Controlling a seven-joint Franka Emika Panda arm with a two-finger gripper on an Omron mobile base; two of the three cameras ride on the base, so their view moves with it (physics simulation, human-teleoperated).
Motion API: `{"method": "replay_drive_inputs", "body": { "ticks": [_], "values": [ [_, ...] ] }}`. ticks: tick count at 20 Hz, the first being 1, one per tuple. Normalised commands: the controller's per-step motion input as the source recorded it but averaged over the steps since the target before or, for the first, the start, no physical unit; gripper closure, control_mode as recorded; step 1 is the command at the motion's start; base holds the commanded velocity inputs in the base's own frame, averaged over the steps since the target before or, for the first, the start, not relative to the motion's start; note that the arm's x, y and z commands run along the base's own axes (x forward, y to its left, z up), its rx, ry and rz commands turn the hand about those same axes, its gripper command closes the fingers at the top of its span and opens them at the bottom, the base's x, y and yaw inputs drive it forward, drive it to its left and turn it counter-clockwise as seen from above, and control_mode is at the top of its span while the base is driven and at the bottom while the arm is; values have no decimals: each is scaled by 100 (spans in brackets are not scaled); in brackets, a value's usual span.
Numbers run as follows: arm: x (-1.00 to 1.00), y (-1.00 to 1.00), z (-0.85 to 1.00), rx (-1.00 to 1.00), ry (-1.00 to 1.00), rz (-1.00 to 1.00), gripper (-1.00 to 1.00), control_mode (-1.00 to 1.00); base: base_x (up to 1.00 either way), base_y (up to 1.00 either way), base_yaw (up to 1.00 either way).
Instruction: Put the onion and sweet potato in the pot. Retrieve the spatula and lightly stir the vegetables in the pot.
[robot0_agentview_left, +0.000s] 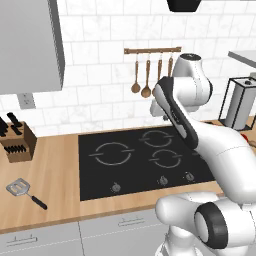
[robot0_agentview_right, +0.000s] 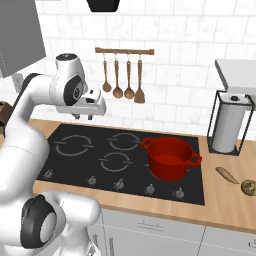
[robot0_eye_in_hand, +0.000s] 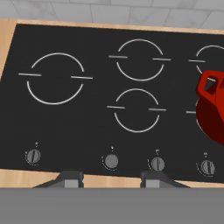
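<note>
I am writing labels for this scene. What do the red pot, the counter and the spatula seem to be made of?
The pot looks like enamelled metal, likely cast iron: glossy red with soft highlights. The counter looks like light wood, matte, with faint grain. The spatula appears to have a slotted grey metal blade and a dark handle, perhaps plastic; that is less sure.

The white arm rises from the base, bends forward at a dark elbow joint, and carries its wrist high. The gripper (robot0_agentview_right: 89, 116) points downward; in the hand view its two dark fingertips (robot0_eye_in_hand: 70, 178) stand apart, partly spread, with nothing between them.
</note>
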Motion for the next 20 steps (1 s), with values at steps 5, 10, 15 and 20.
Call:
{"method": "replay_drive_inputs", "body": {
  "ticks": [5, 10, 15, 20],
  "values": [
    [-13, 0, -4, 0, -1, 0, -100, -100, 0, 0, 0],
    [-21, 0, -5, 0, -1, 0, -100, -100, 0, 0, 0],
    [-28, 0, 0, -4, -1, 0, -100, -100, 0, 0, 0],
    [-11, -1, 0, -2, 0, 0, -100, -100, 0, 0, 0]
  ]
}}
